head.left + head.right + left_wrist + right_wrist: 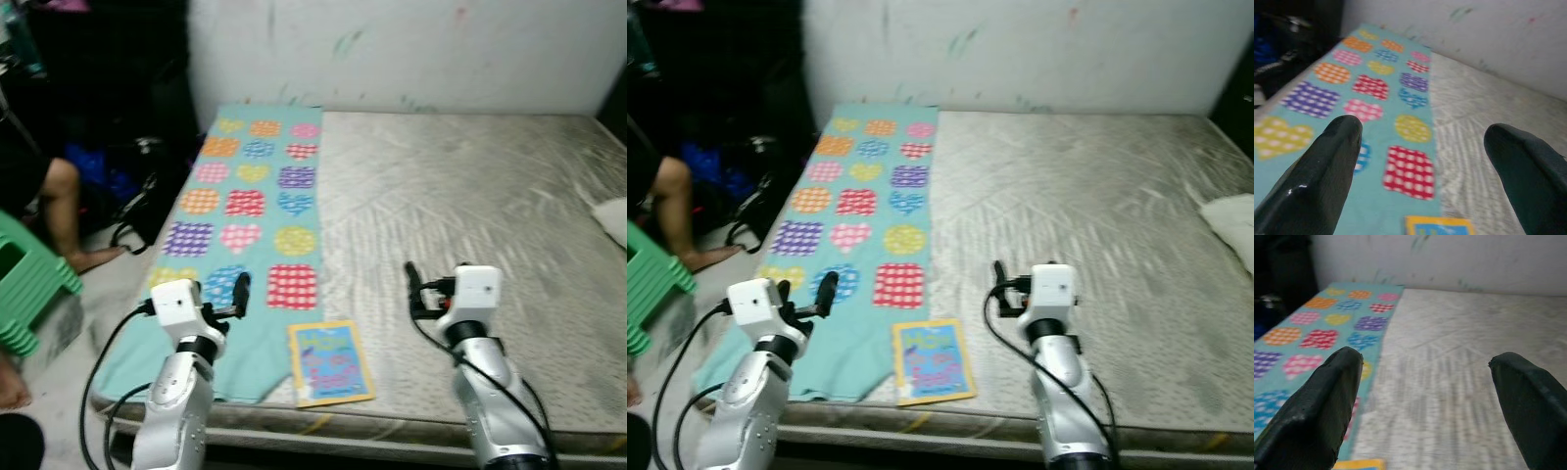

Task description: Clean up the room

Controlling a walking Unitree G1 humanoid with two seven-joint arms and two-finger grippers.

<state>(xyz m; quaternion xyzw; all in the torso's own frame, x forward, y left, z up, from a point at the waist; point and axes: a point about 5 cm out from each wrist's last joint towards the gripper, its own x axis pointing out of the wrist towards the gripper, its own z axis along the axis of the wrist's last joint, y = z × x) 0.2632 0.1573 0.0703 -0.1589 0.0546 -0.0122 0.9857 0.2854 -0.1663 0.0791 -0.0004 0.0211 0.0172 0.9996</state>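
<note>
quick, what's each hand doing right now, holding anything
Left hand: open, holding nothing, above the patterned blanket.
Right hand: open, holding nothing, above the bare mattress.

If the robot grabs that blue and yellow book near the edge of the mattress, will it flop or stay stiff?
The book looks thin and lies flat, so it is probably light and may bend a little when held by one corner. It rests partly on the teal blanket, so a push might drag the cloth along or slide the book off the mattress.

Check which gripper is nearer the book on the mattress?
Left, narrowly. The left gripper hovers over the blanket just beside the book, on its left. The right gripper hangs over bare mattress on the book's other side, slightly farther off.
</note>
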